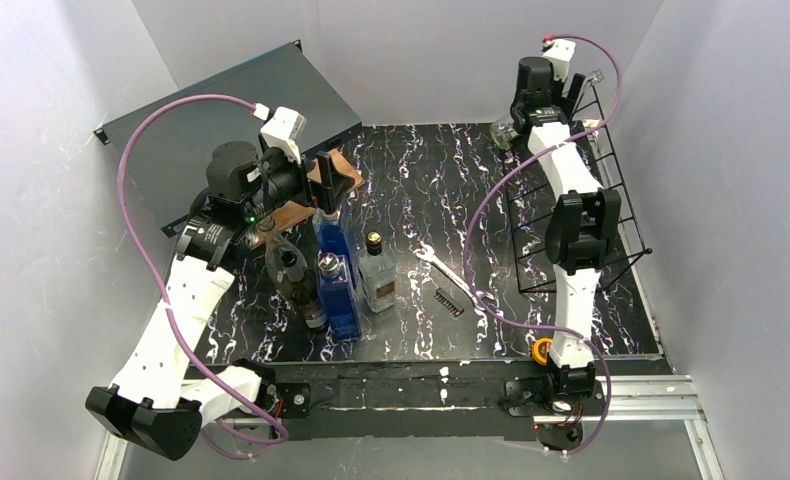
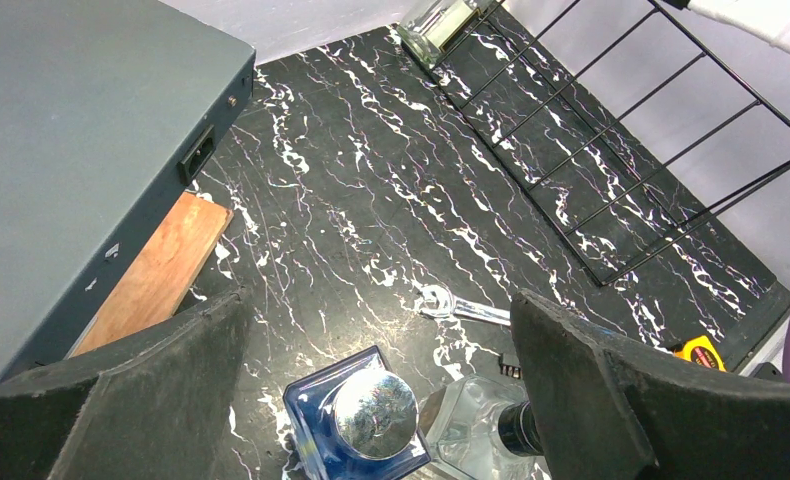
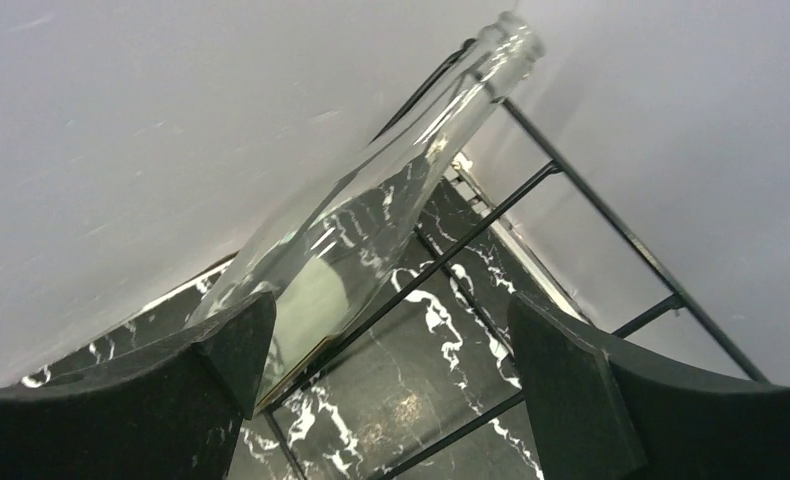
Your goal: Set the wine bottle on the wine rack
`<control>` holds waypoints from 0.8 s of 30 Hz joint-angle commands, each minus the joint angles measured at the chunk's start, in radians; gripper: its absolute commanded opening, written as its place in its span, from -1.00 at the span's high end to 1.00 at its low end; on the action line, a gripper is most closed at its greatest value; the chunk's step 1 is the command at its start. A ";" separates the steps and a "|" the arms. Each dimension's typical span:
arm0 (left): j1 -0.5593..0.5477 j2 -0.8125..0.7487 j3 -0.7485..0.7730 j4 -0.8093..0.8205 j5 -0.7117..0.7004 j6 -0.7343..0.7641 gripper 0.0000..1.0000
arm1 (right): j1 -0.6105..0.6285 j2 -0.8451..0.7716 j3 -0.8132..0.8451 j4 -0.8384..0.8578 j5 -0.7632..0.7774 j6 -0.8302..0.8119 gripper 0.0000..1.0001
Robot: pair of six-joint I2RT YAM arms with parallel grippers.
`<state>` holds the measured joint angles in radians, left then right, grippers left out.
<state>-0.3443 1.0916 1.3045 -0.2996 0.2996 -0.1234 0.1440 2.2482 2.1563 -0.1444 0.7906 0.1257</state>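
Note:
A clear glass wine bottle lies slanted on the far end of the black wire wine rack, neck pointing up toward the wall. My right gripper is open over the rack. Its left finger is beside the bottle's base, and the jaws do not close on it. In the top view the bottle and the rack sit at the far right, under the right wrist. My left gripper is open and empty above a blue bottle with a silver cap.
A dark bottle, blue bottles and a clear square bottle stand at the left centre. A wrench and a black comb-like piece lie mid-table. A grey flat case, a wood block and a yellow tape measure are also in view.

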 commanded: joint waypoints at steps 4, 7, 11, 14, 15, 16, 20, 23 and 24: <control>-0.004 -0.020 0.020 0.006 0.012 0.002 -0.99 | 0.075 -0.094 0.002 -0.049 0.000 -0.042 -0.96; -0.004 -0.022 0.018 0.012 0.020 -0.003 -0.99 | 0.106 -0.123 -0.011 -0.096 -0.013 -0.045 -0.97; -0.004 -0.026 0.010 0.021 0.022 -0.005 -0.99 | 0.137 -0.192 -0.071 -0.162 -0.066 -0.013 -0.97; -0.005 -0.029 0.004 0.031 0.022 -0.008 -0.99 | 0.161 -0.283 -0.183 -0.177 -0.177 0.023 -0.97; -0.006 -0.031 0.001 0.033 0.022 -0.009 -0.99 | 0.167 -0.308 -0.210 -0.188 -0.215 0.031 -0.97; -0.005 -0.033 -0.002 0.037 0.022 -0.011 -0.99 | 0.172 -0.337 -0.241 -0.200 -0.249 0.038 -0.97; -0.007 -0.049 -0.014 0.054 0.024 -0.015 -0.99 | 0.191 -0.483 -0.420 -0.186 -0.399 0.057 -0.97; -0.011 -0.058 -0.025 0.067 0.023 -0.016 -0.99 | 0.206 -0.607 -0.567 -0.156 -0.487 0.062 -0.97; -0.014 -0.059 -0.029 0.071 0.022 -0.017 -0.99 | 0.210 -0.646 -0.613 -0.149 -0.528 0.075 -0.97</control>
<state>-0.3470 1.0664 1.2942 -0.2676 0.3050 -0.1352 0.3386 1.7458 1.6676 -0.3347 0.4412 0.1665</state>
